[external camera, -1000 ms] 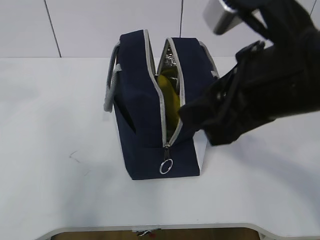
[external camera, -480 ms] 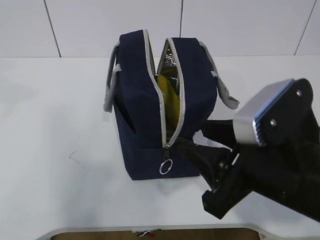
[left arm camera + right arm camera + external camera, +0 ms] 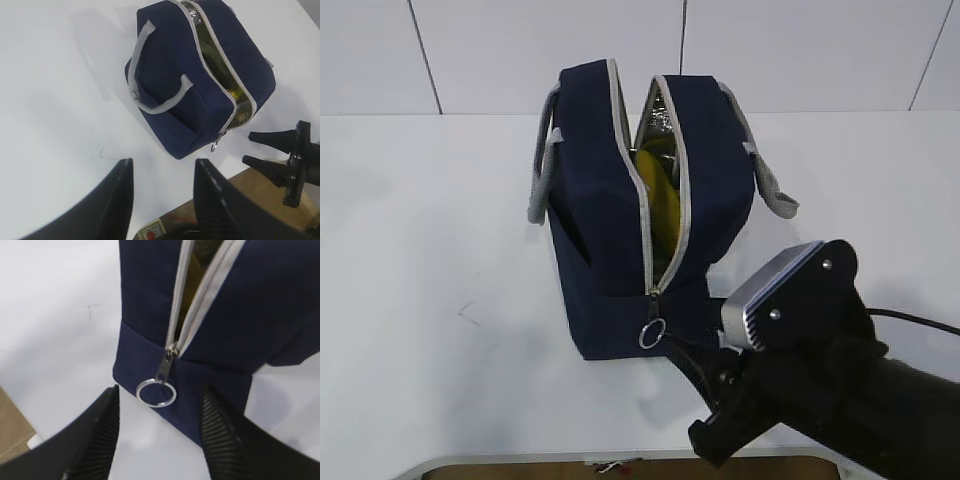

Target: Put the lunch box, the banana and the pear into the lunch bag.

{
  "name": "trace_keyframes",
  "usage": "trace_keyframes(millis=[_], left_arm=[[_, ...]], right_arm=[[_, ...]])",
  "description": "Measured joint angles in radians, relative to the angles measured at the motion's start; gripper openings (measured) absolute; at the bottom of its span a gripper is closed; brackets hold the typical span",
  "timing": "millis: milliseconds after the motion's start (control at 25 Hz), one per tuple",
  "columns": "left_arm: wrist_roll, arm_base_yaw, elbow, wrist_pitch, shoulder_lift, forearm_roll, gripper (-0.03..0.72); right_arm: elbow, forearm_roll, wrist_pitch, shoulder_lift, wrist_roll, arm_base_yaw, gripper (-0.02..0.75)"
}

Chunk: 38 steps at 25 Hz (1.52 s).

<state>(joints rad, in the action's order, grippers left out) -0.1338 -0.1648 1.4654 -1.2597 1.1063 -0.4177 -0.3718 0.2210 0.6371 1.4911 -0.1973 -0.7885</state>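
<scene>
Table (image 3: 440, 250) white, small scuff | wall tiled | both grippers open, empty

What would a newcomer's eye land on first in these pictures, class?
The navy lunch bag at the middle of the white table, its zipper gaping over something yellow. Next, the right gripper, open and empty, facing the silver ring pull at the bag's near end.

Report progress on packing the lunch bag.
Done, by the look of it: something yellow, likely the banana, sits inside the unzipped lunch bag. Pear and lunch box are not visible anywhere; probably inside, unconfirmed. In hand: nothing; the right gripper is open, facing the ring pull, and the left gripper is open too. Left: little, maybe zipping.
</scene>
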Motion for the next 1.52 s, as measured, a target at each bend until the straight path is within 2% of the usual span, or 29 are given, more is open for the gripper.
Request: trace_keyframes(millis=[480,1120,1360,1520], left_arm=[[0.0,0.0,0.0,0.0,0.0,0.001,0.307],[0.0,0.0,0.0,0.0,0.0,0.001,0.307],[0.0,0.0,0.0,0.0,0.0,0.001,0.307],[0.0,0.0,0.0,0.0,0.0,0.001,0.307]], right_arm=[[-0.01,-0.109,0.202,0.247,0.122,0.0,0.414],[-0.095,-0.064,0.21,0.354,0.166,0.0,0.414],[-0.096,0.02,0.21,0.356,0.167,0.0,0.414],[-0.096,0.014,0.21,0.356,0.168,0.0,0.414]])
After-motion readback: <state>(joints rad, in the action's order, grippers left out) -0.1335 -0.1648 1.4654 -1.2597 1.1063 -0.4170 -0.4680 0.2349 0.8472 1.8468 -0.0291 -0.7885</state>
